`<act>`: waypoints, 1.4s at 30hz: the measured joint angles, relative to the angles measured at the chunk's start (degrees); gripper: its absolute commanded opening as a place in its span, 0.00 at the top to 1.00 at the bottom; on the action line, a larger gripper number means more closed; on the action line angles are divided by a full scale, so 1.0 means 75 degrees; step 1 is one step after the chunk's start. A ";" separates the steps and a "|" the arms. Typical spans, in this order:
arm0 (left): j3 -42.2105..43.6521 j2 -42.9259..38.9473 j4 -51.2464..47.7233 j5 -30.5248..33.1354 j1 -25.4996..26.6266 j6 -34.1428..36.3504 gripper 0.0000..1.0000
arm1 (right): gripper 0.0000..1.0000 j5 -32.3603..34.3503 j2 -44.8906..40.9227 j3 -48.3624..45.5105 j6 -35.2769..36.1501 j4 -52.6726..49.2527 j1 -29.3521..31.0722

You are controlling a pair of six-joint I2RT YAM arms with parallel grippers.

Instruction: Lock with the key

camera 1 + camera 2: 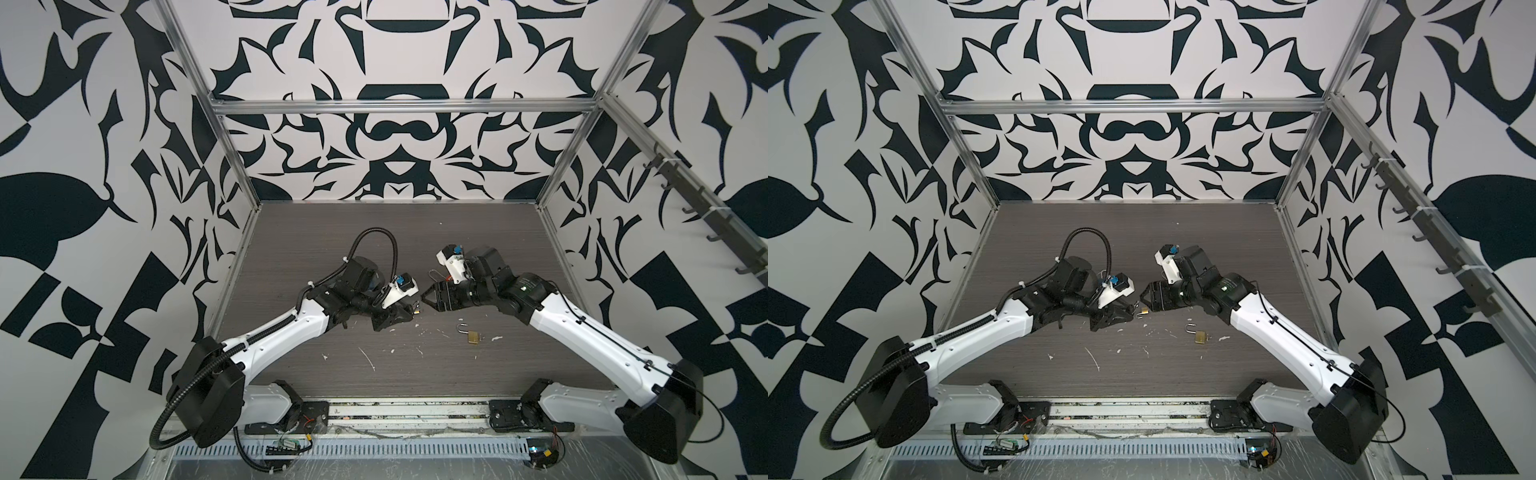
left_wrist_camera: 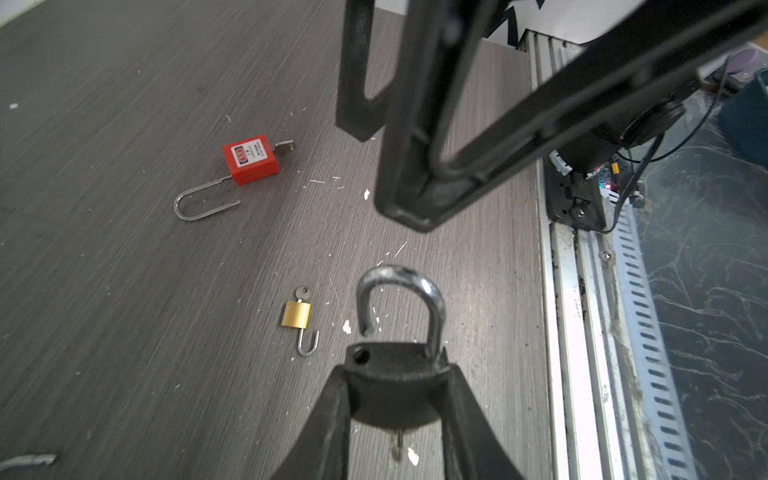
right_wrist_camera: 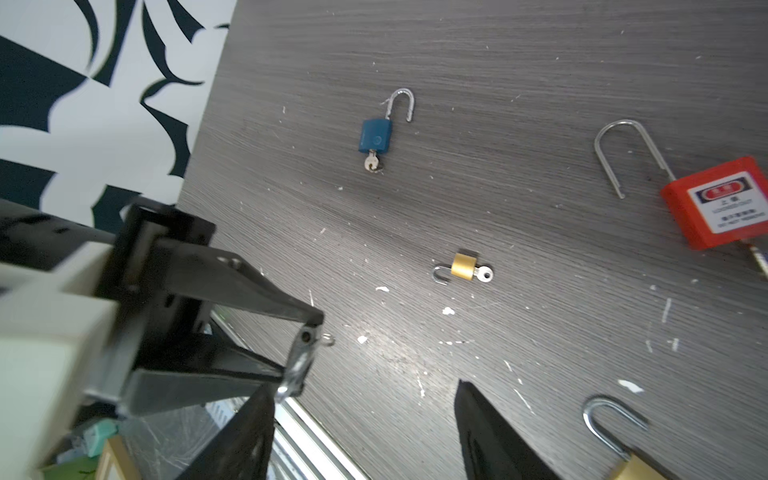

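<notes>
My left gripper [image 2: 397, 368] is shut on the body of a black padlock [image 2: 392, 399], held well above the table near its middle. The padlock's steel shackle [image 2: 434, 307] stands open, one leg out of its hole. A key [image 2: 397, 446] sticks out of the underside of the body. In both top views the padlock [image 1: 1144, 310] sits at the left fingertips. My right gripper [image 3: 363, 385] faces it from the right, open and empty, with one finger [image 3: 249, 436] close beside the shackle tip. In a top view the two grippers [image 1: 413, 311] [image 1: 426, 302] nearly meet.
Other open padlocks with keys lie on the grey table [image 1: 374, 257]: a brass one [image 1: 471, 336] toward the front right, a red one [image 2: 249, 160], a blue one [image 3: 375, 135], a small brass one [image 3: 463, 266]. White flecks dot the surface. A metal rail [image 1: 407, 409] runs along the front edge.
</notes>
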State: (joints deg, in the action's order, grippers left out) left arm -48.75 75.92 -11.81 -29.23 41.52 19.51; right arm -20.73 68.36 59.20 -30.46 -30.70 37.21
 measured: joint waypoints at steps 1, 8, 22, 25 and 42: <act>-0.0003 0.0035 -0.0003 0.0079 0.0000 -0.0003 0.97 | 0.37 -0.0070 0.0012 -0.0003 -0.0149 0.0067 0.0000; -0.0012 0.0058 0.0003 0.0504 0.0000 -0.0012 0.96 | 0.52 -0.0425 0.0356 -0.0087 -0.0766 0.0463 0.0000; -0.0015 0.0090 0.0000 0.0615 0.0000 -0.0029 0.96 | 0.61 -0.0723 0.0769 -0.0262 -0.1084 0.0927 0.0000; -0.0038 0.0134 0.0003 0.0615 0.0000 -0.0029 0.96 | 0.63 -0.0766 0.0833 -0.0262 -0.1096 0.0994 0.0000; -0.0157 0.0239 0.0006 0.0679 0.0000 -0.0029 0.96 | 0.88 -0.1052 0.1096 -0.0268 -0.1148 0.1309 0.0026</act>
State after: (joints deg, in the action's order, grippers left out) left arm -49.93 77.71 -11.77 -24.14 41.52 19.29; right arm -28.62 76.58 57.19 -39.07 -20.88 37.41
